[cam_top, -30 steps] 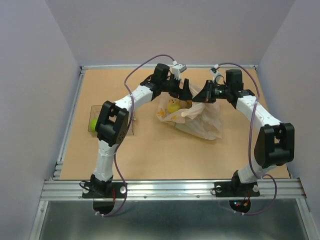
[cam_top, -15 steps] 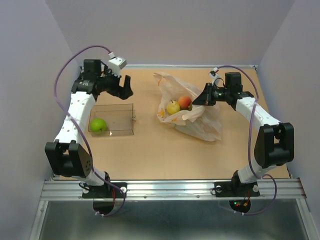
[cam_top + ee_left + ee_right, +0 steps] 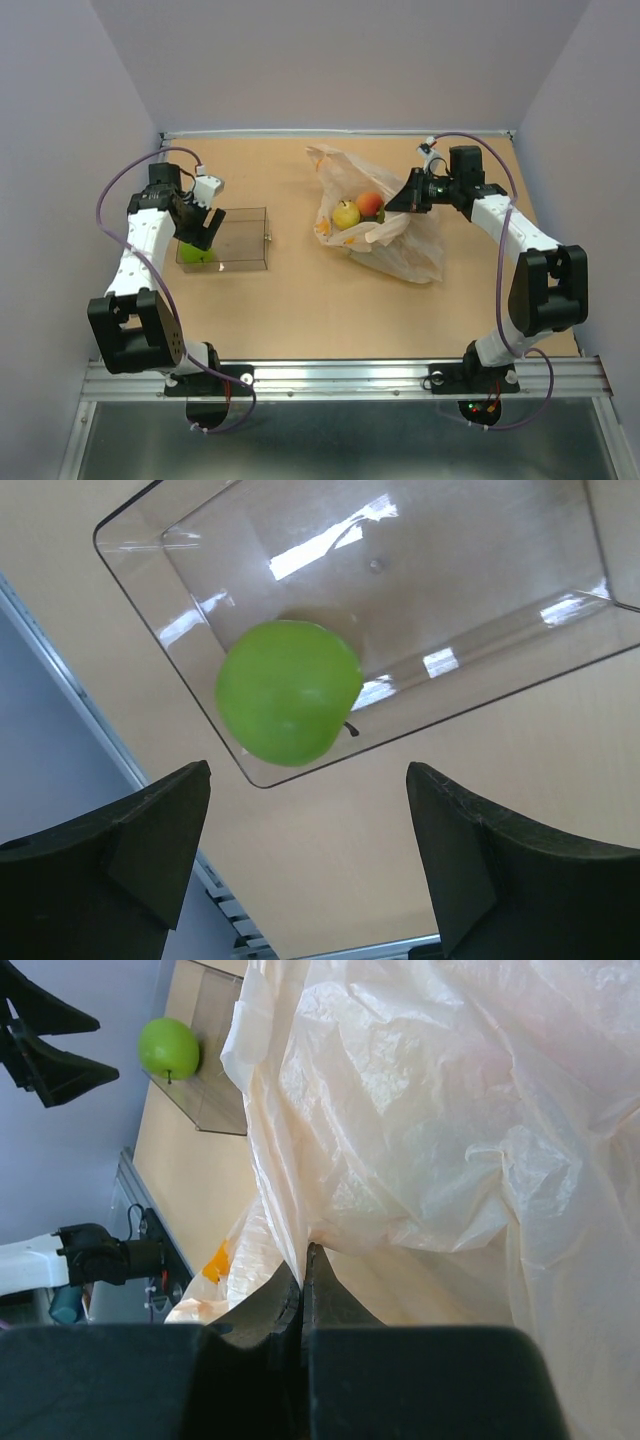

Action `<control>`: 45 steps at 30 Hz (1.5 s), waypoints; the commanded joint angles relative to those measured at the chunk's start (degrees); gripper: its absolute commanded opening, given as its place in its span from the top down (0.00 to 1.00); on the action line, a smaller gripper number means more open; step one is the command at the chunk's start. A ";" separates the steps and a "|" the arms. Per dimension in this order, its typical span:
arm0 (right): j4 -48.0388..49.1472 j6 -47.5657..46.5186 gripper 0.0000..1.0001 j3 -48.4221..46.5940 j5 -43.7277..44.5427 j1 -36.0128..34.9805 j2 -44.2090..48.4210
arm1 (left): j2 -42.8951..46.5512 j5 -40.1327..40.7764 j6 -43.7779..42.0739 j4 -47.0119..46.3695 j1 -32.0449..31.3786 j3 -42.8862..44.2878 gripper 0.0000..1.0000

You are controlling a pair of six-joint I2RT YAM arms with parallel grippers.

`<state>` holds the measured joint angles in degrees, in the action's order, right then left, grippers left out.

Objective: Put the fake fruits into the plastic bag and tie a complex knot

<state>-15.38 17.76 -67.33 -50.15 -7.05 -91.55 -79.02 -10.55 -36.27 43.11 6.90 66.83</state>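
**Plastic bag** (image 3: 400, 245): thin, crinkled, whitish-peach film with orange printed patches whose shapes are too small to make out. It lies right of centre on the far half of the counter (image 3: 300, 310), mouth gaping leftward. Its far tip comes near the counter's back edge, and its near end stops well short of the front rail (image 3: 340, 375).

**Fake fruits, in bag:** a yellow-green apple (image 3: 346, 214) and a red-orange fruit (image 3: 371, 204) sit touching, side by side in the open mouth.

**Fake fruit, outside bag:** a green apple (image 3: 288, 692) sits at the left end of the clear tray (image 3: 450, 570), close to one corner wall.

**Right pincer** (image 3: 303, 1260): jaws pressed together on a fold of the bag's rim, holding that edge up off the counter. Film billows over most of the wrist view.

**Left pincer** (image 3: 308, 780): jaws spread wide with nothing between them, poised above the tray's left end with the green apple below.

**Clear tray:** rigid and rectangular, on the counter's left side, just inside the left rail and well apart from the bag.

**Open room:** a band of tan counter runs between tray and bag, and a broader one lies between both and the front rail. Pale walls (image 3: 330, 60) close in the left, back and right edges.
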 commanded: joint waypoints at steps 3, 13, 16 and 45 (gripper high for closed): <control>1.23 -1.32 1.00 1.59 -0.12 0.11 1.63 | -3.94 5.71 0.24 -4.79 0.22 -0.12 0.10; 1.14 -0.88 1.00 1.15 0.05 0.19 1.11 | -9.48 2.46 3.22 -2.86 0.22 -1.08 0.12; 1.23 -0.88 1.00 0.89 -0.30 0.11 0.67 | -11.15 1.67 3.93 -2.77 0.14 -1.79 0.13; 1.40 -0.80 1.00 -2.80 -1.62 0.19 -0.47 | -19.65 -31.90 26.23 -25.03 -24.89 26.07 0.54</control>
<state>-15.44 17.72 -66.17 -50.46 -7.05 -91.57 -95.00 -34.17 -20.84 31.18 -11.38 91.94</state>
